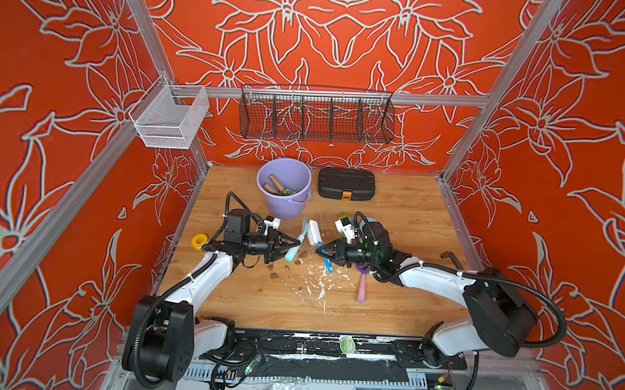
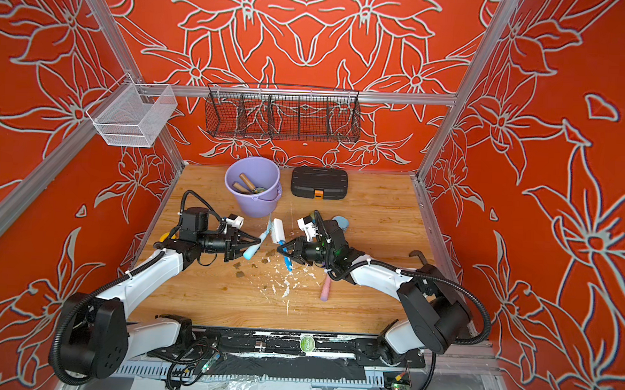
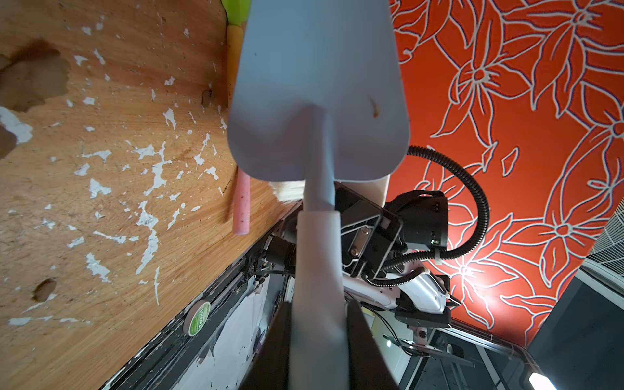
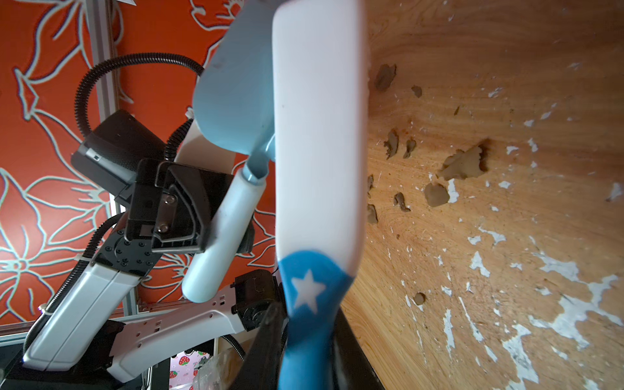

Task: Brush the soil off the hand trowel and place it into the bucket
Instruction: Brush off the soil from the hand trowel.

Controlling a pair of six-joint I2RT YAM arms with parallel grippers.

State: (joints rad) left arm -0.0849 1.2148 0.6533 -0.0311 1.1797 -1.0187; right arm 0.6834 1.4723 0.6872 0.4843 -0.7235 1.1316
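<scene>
The hand trowel [image 1: 299, 237], blade toward 12 o'clock, hangs over the bench [image 1: 390, 297] centre, handle clamped in the left fingers [image 1: 291, 240]. The right fingers [image 1: 324, 249] at its 3 o'clock grip the brush [image 1: 315, 233]. The soil [image 1: 303, 254] lies at 6 o'clock, the bucket [image 1: 285, 207] at 11 o'clock.

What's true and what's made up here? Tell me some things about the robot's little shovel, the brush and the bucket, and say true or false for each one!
1. The left fingers hold the pale blue trowel by its handle. True.
2. The right fingers hold a yellow sponge. False: they hold a white brush with a blue handle.
3. The purple bucket is empty. False: wooden-handled tools lie in it.
4. Brown soil clumps lie on the wooden table. True.
5. The black case stands open. False: it is shut.
</scene>
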